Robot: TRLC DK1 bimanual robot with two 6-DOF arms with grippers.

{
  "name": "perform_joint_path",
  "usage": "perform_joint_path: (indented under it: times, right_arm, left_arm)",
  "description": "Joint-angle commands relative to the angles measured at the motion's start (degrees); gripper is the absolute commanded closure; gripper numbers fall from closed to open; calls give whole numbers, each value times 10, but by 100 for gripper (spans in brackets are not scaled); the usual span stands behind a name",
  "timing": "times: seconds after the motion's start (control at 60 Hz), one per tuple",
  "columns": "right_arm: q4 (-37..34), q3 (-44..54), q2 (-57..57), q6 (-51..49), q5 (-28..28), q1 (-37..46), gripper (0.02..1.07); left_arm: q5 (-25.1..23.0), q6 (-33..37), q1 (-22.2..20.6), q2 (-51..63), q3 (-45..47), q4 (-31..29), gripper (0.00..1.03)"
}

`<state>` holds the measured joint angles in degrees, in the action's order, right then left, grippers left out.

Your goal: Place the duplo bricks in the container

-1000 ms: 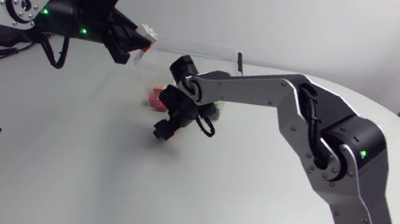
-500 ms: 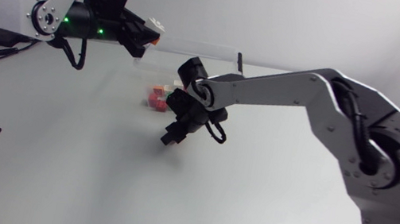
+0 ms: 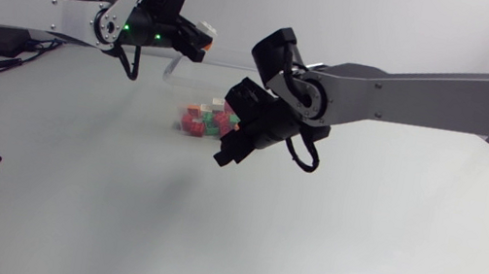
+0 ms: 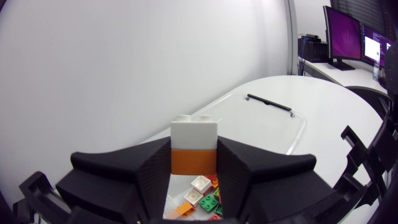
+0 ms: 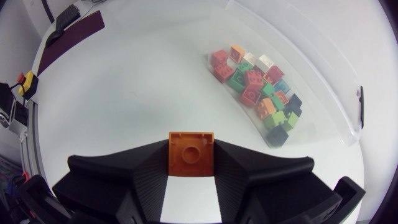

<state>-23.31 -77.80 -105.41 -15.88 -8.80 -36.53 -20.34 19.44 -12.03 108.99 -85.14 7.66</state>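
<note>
Above the clear container (image 5: 314, 70), near the upper middle of the overhead frame, the left gripper (image 3: 201, 40) hung with its fingers closed on a white-and-orange pair of stacked bricks. It was apparently held high so the pair would drop among those already inside, which showed directly beneath it. Just below and right of it, the right gripper (image 3: 225, 154) hovered over the tabletop (image 3: 305, 250) with its fingers clamped from both sides on an orange brick (image 5: 191, 151). The container lay ahead of that gripper rather than under it, which suggested a load short of its drop point. Two arms were at work, one entering from the left edge and one from the right, and the left carried two stacked bricks, the right a single one. One container stood on the tabletop with one black handle (image 5: 359, 107) at its rim. Its heap of bricks (image 3: 206, 119) held roughly twenty in red, green, orange, white, blue and dark tones, too jumbled for an exact count. No loose brick could be seen on the tabletop.
</note>
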Motion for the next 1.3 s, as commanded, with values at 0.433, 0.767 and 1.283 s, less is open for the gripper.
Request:
perform_joint_path:
  times: [0.433,0.767,1.283]
  right_arm:
    - [5,74,107,13,-17,33,71]
    - [5,34,128,36,-17,47,71]
    - [105,-40,78,79,6,69,71]
  left_arm:
    - [57,-9,-36,126,-225,-192,3]
    - [56,20,-32,13,-112,-206,3]
    - [62,79,-26,-244,176,-187,3]
